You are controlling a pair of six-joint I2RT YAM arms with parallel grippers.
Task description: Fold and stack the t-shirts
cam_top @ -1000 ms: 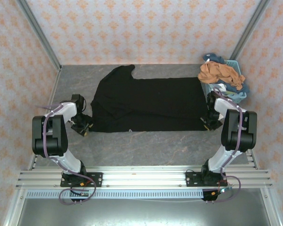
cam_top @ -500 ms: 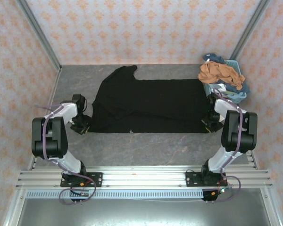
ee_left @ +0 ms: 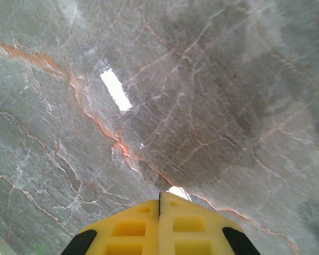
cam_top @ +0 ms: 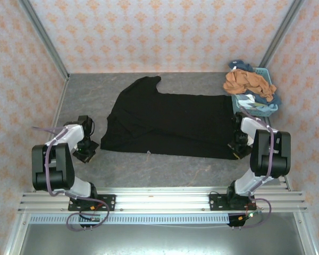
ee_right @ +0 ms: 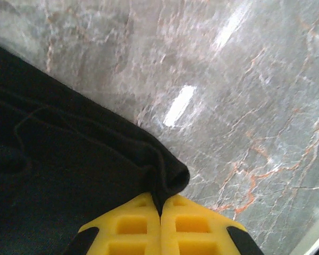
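Left tool [ee_left: 159,198] closed; right tool [ee_right: 160,203] closed, pinching t-shirt [ee_right: 69,159].

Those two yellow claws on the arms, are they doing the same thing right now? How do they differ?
The right gripper is pinching a folded corner of the black t-shirt; the left gripper is shut on nothing. The right gripper sits at the shirt's edge, while the left gripper is over bare table, apart from the cloth. Both are yellow, closed tight and low over the table.

Left arm [cam_top: 54,166], right arm [cam_top: 269,153]: black links, white housings, purple cables [cam_top: 49,151].
Left hand [ee_left: 159,201], right hand [ee_right: 160,206]: yellow fingers [ee_left: 130,229], recessed grid.
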